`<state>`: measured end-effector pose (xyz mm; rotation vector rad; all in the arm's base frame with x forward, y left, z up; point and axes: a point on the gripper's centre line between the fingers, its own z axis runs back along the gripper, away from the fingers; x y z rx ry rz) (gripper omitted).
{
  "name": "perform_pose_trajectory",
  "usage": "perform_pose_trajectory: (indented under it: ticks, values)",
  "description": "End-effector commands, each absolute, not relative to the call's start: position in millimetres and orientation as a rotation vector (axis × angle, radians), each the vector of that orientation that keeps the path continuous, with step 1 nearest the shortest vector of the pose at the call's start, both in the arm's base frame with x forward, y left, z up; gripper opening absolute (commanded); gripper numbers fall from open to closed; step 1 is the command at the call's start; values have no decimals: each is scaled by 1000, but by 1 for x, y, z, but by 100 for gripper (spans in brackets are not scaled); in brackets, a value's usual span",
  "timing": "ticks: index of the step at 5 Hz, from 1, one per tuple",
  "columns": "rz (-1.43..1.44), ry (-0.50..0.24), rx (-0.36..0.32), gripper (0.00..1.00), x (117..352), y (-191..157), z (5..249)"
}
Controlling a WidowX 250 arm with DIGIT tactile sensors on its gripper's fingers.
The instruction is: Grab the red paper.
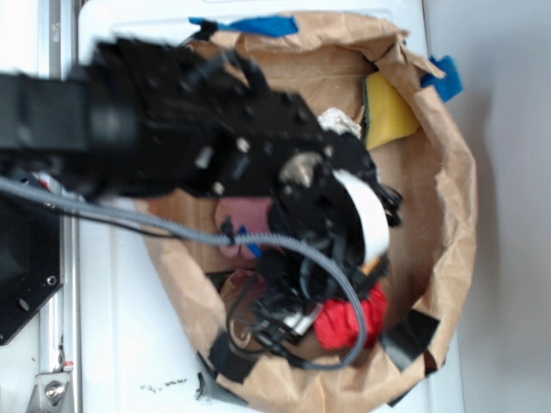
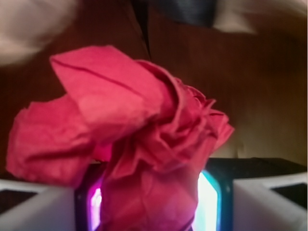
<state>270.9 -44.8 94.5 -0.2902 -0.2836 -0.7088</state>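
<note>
Since the pincer [image 2: 151,202] is pinching just the lower folds of the red paper [image 2: 125,130], grip looks thin. Crumpled tissue could slide out or tear if lifted fast.

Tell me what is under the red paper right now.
In the wrist view, the red paper sits between the end effector fingers, brown paper bag behind. Its underside is hidden by the paper itself.
</note>
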Motion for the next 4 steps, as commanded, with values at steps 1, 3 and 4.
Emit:
perform_pose_trajectory:
  ticks: [1, 3, 4]
  values:
    - [-458, -57, -231, 0, 253, -14, 161]
    - [-249, -116, -73, 0, 243, 11, 191]
    - [-238, -136, -62, 0, 243, 13, 192]
